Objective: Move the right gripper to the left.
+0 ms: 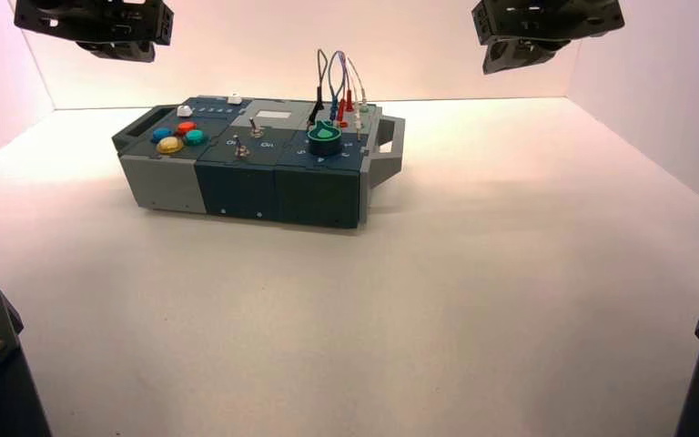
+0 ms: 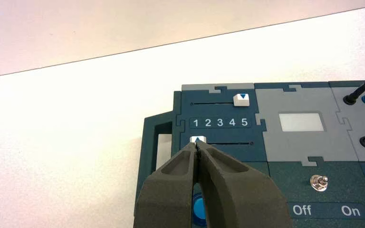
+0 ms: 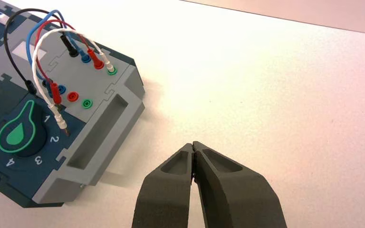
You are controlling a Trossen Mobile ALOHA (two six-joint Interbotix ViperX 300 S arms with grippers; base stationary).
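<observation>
right pincer (image 3: 193, 148) closed, beside box's (image 3: 100, 128) right edge

High view looking down from behind, wrist views close above box (image 1: 255, 168)

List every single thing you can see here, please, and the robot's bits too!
Dark teal and grey control box: one, on the white table.
Round push buttons: four, blue, red, yellow and teal, box's left end.
White slider caps: two, above and below the numbers 1 to 5.
Metal toggle switches: two, middle of box.
Green knob: one, right part of box.
Plug wires: black, blue, red, white, box's right end.
Left gripper: one, black, shut, above box's left end.
Right gripper: one, black, shut, over the table right of the box.
</observation>
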